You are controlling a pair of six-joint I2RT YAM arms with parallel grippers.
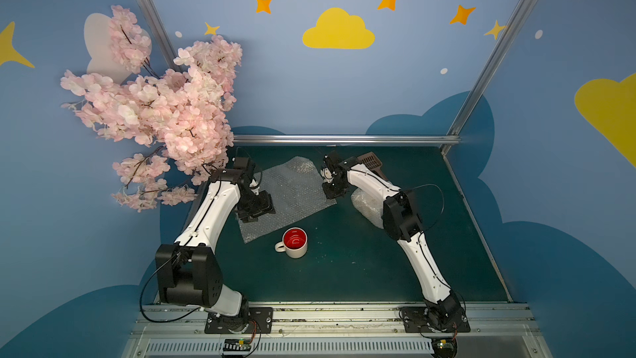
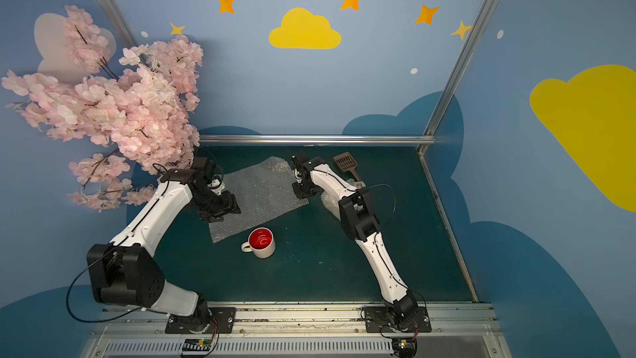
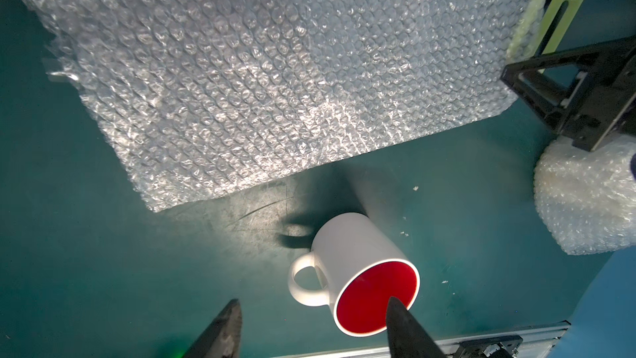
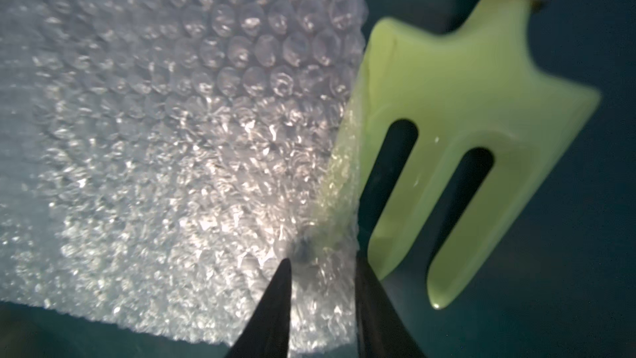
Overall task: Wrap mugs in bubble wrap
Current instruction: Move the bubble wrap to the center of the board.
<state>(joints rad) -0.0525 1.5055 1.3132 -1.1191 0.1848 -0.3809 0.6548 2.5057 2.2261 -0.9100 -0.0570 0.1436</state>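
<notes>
The right gripper [image 4: 323, 261] stands narrow, its two dark tips closing over the edge of the flat sheet [image 4: 172, 132] of bubble wrap; the plastic is not yet pinched between them. Just beside that edge lies a pale green tool [image 4: 464, 132] with two slots. The sheet's rim overlaps one side of it, and one finger crosses in front of it. In both top views this gripper [image 1: 332, 189] sits at the sheet's right side.

Close to its right, partly under the right arm, is a whitish bundle [image 1: 366, 206] of bubble wrap. What it holds cannot be told. Farther back on the mat [image 1: 344, 270] lies a brown slotted scoop [image 2: 346, 163].

The left gripper [image 3: 313, 300] is wide, with nothing between its fingers. In a top view it hangs over the sheet's [image 1: 292, 187] left part. The sheet lies spread on the mat, and its far corner is rumpled.

The mug [image 1: 295, 243], cream outside and red inside, stands upright on the bare mat just off the sheet's near edge. Its handle points toward the left arm, and neither gripper touches it. In the left wrist view the mug [image 3: 361, 263] shows between the spread fingertips.

Pink blossoms [image 1: 165, 108] hang over the table's far left corner.
</notes>
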